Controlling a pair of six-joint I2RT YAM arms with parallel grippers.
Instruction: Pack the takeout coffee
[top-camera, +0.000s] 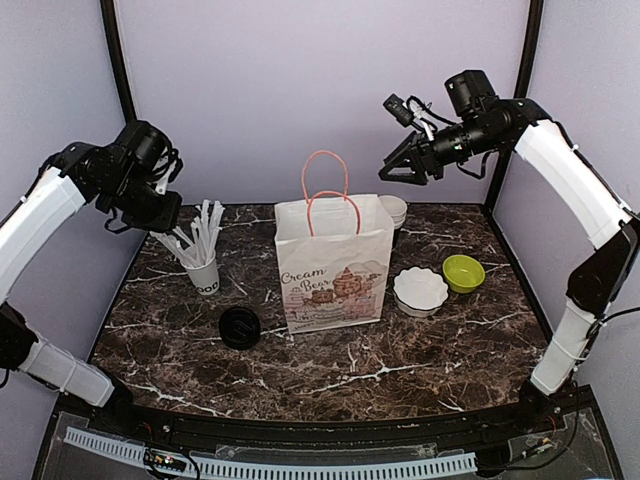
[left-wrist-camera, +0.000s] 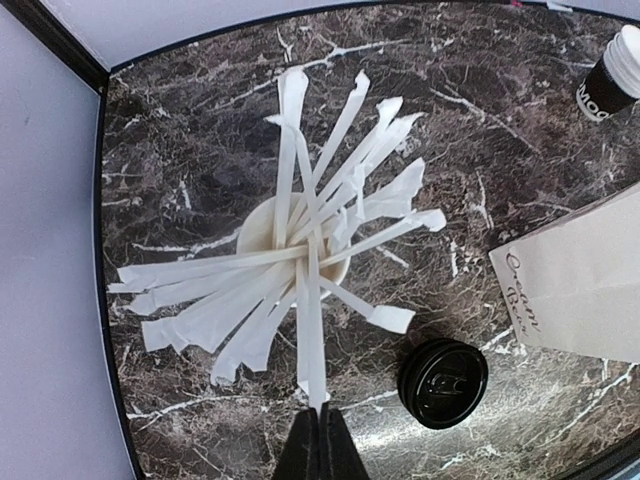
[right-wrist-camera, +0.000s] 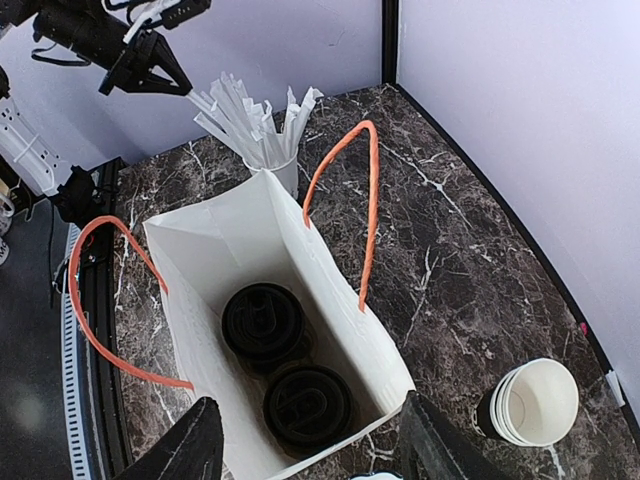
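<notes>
Packing is partly done. Two small black lidded paper coffee cups (right-wrist-camera: 263, 322) sit side by side in the bottom of the white paper bag with orange handles (top-camera: 333, 265). A loose black lid lies on the dark marbled counter (top-camera: 400, 360) just left of the bag, so there are two coffees in all. The step in hand looks like fetching an extra: the left gripper (left-wrist-camera: 320, 425) is clenched above the white cup (top-camera: 204, 275) holding the white paper-wrapped sticks (left-wrist-camera: 300, 250), and seems to pinch the tip of one stick. The right gripper (top-camera: 398, 170) hangs released and empty high over the bag's open mouth. Next, the pinched stick would need a straight lift clear of the fanned bunch, then a carry to the bag. Both coffees are already in the bag. Also present are one stack of lidless white-lined cups (right-wrist-camera: 535, 400), one white scalloped bowl (top-camera: 420, 290) and one green bowl (top-camera: 463, 272). The sticks are too tangled to count.
</notes>
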